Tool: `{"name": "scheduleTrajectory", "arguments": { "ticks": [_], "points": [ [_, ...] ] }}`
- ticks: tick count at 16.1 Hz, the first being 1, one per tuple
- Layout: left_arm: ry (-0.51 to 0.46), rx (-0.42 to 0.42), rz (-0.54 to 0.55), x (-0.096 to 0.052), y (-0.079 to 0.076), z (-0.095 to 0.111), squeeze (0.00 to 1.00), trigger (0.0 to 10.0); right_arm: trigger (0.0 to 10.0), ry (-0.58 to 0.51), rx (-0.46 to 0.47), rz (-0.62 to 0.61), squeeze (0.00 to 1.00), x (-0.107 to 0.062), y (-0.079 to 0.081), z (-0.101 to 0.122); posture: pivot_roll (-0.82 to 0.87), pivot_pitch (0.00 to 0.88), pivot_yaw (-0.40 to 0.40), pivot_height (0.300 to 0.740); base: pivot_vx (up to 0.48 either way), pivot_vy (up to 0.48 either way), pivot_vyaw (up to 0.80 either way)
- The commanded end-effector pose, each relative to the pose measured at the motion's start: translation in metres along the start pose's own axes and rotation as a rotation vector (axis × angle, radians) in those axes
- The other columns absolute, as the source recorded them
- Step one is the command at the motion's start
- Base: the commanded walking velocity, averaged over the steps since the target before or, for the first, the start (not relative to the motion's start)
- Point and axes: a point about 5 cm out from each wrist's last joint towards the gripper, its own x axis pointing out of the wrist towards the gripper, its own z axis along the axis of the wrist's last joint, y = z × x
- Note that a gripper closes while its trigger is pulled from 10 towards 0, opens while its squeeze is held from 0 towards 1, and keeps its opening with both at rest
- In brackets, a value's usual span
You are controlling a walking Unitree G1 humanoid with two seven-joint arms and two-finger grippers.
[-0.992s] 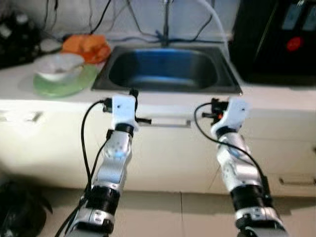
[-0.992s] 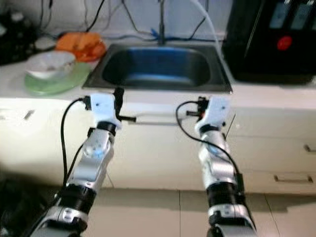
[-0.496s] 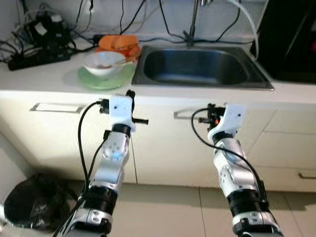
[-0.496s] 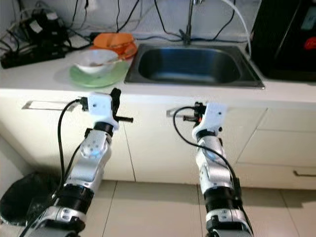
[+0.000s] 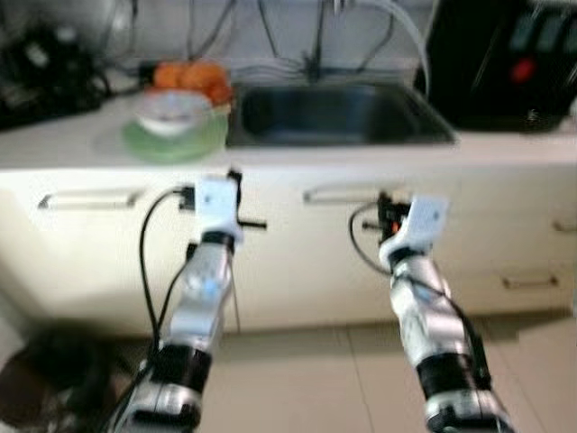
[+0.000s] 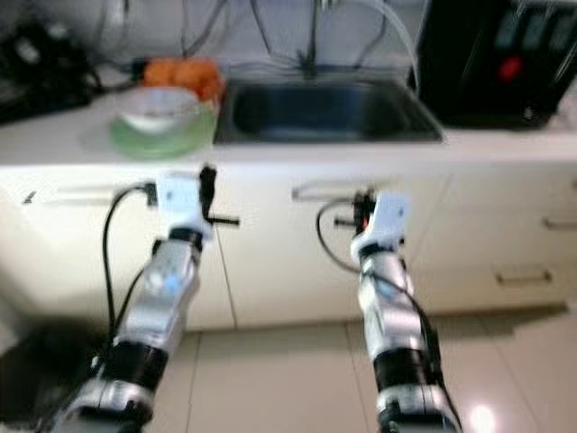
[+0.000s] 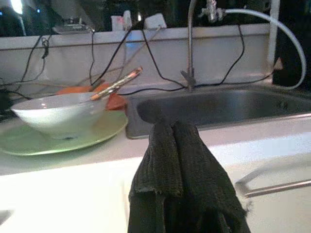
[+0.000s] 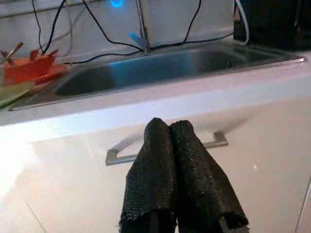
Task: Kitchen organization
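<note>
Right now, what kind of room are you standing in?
Most likely a home kitchen: a steel sink with a tap is set in a white counter, and a bowl on a green plate sits beside it, above drawers with handles.

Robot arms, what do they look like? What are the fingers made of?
Two shiny silver arms with black bands, each ending in a white block with a looping black cable. The left gripper and right gripper each have two long black fingers with a bumpy, woven-looking cover.

We are facing the counter [image 5: 505, 149], where the sink [image 5: 338, 113] is sitting in the middle. A bowl [image 5: 169, 110] is resting on a plate [image 5: 171, 144] left of the sink. A drawer handle [image 8: 165, 150] is lying below the sink's front edge.
</note>
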Motion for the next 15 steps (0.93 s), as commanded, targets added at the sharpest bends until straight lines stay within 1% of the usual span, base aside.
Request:
{"name": "scheduleTrajectory", "arguments": {
  "ticks": [1, 3, 4, 9, 12, 15],
  "points": [
    [-0.001, -0.006, 0.015, 0.0000, 0.0003, 0.0009, 0.00, 10.0, 10.0, -0.012, 0.000, -0.001, 0.00, 0.0018, 0.0002, 0.0043, 0.01, 0.052, 0.014, 0.740, 0.000, 0.000, 0.00],
    [-0.001, -0.004, 0.025, -0.0008, 0.0011, 0.0008, 0.00, 10.0, 10.0, -0.005, 0.001, 0.039, 0.00, 0.0000, 0.0058, 0.0024, 0.01, 0.055, 0.014, 0.740, 0.000, 0.000, 0.00],
    [0.000, -0.005, 0.031, -0.0014, 0.0013, 0.0004, 0.00, 10.0, 10.0, -0.004, -0.002, 0.040, 0.00, -0.0010, 0.0072, 0.0016, 0.01, 0.055, 0.012, 0.740, 0.000, 0.000, 0.00],
    [-0.004, -0.012, 0.063, -0.0036, 0.0028, 0.0003, 0.00, 10.0, 10.0, 0.021, 0.007, 0.044, 0.00, -0.0016, 0.0079, -0.0022, 0.02, 0.056, 0.007, 0.740, 0.000, 0.000, 0.00],
    [0.010, -0.033, 0.063, -0.0044, 0.0029, -0.0013, 0.00, 10.0, 10.0, 0.027, 0.008, 0.049, 0.00, -0.0014, 0.0094, -0.0031, 0.02, 0.055, 0.005, 0.740, 0.000, 0.000, 0.00],
    [0.015, -0.035, 0.074, -0.0053, 0.0045, -0.0018, 0.00, 10.0, 10.0, 0.027, -0.009, 0.054, 0.00, -0.0012, 0.0094, -0.0030, 0.02, 0.055, 0.005, 0.740, 0.000, 0.000, 0.00]
  ]
}}
